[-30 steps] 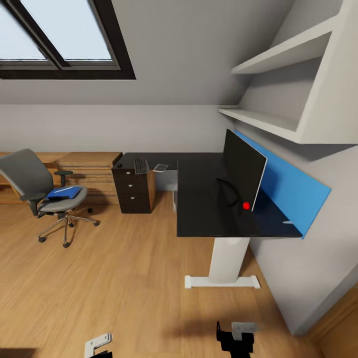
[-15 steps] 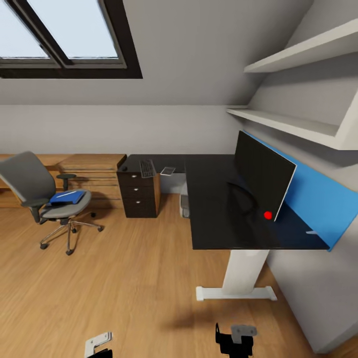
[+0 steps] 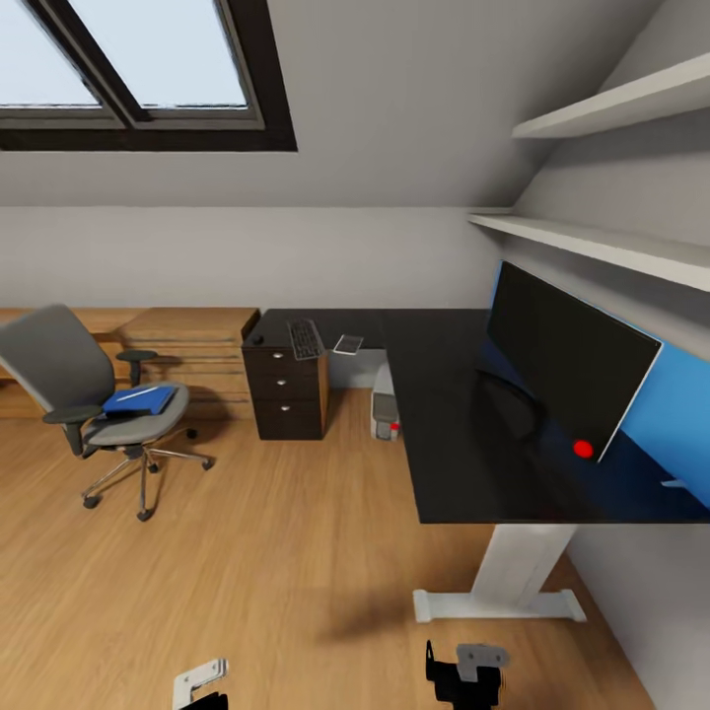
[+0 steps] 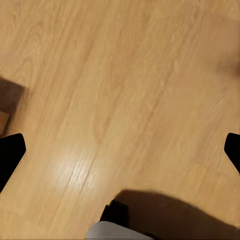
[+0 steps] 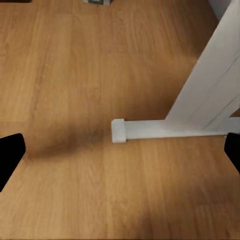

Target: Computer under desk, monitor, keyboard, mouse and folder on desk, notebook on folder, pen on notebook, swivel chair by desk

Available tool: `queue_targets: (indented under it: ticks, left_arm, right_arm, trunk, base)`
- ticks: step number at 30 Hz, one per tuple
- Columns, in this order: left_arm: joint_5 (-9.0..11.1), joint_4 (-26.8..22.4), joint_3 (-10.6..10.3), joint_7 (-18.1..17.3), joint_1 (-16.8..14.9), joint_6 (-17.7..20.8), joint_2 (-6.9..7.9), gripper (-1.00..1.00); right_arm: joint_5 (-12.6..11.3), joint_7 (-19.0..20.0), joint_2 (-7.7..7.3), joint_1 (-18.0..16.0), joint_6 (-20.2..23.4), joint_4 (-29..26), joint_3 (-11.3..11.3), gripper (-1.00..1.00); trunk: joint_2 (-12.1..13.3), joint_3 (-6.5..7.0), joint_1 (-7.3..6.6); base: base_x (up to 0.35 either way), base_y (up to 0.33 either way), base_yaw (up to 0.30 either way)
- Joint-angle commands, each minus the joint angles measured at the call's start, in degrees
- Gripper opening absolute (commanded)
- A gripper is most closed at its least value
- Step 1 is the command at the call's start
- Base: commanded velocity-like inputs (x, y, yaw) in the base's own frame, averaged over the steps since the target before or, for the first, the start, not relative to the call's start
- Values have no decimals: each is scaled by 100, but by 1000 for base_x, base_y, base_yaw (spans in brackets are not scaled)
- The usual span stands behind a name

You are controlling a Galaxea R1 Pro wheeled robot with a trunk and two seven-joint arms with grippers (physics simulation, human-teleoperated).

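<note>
From the head, the monitor (image 3: 572, 363) stands on the black desk (image 3: 454, 444), the keyboard (image 3: 306, 339) lies on its far wing, the computer (image 3: 384, 415) sits underneath, and the blue folder (image 3: 138, 400) rests on the chair (image 3: 94, 394), well apart on the wooden floor (image 3: 266, 552). In the left wrist view, the left gripper (image 4: 120, 150) is spread wide and empty over floor. In the right wrist view, the right gripper (image 5: 120, 150), equally wide and empty, hangs near the white desk leg (image 5: 200, 115).

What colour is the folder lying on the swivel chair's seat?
Bright blue; the folder on the swivel chair shows best in the head view.
</note>
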Motion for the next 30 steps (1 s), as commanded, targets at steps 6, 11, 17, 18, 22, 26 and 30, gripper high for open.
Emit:
queue_targets:
  ticks: [6, 11, 17, 18, 22, 26, 30]
  left_arm:
    - [52, -13, -45, 30, 20, -8, 0, 100]
    - [58, -13, -39, 37, 23, -8, 5, 100]
    - [56, -11, -34, 63, 23, -52, 20, 100]
    - [50, -12, -30, 74, 23, -93, 79, 100]
    - [35, -13, -33, 80, 23, -118, 130, 100]
    - [22, -13, -42, 82, 23, -127, 131, 100]
    - [14, -13, -49, 82, 23, -136, 121, 100]
  right_arm:
    - [-38, -35, -1, -5, -81, 12, 37, 100]
    - [-39, -35, 9, -5, -94, 87, 46, 100]
    - [-37, -35, 9, -5, -97, 112, 45, 100]
    - [-17, -35, -4, -5, -97, 119, 44, 100]
    - [3, -32, -38, -5, -96, 174, 47, 100]
    - [2, -26, -180, -5, -97, 383, 51, 100]
    - [-5, -26, -214, -5, -98, 456, 52, 100]
  trunk:
    - [-4, -10, 3]
    - [-4, -11, 3]
    - [-4, -11, 3]
    - [-4, -11, 3]
    - [-4, -11, 3]
    - [-4, -11, 3]
    - [-4, -11, 3]
  base:
    - [251, 257, 0]
    - [250, 257, 0]
    - [254, 250, 0]
    - [287, 203, 0]
    - [302, 170, 0]
    - [319, 82, 0]
    - [326, 27, 0]
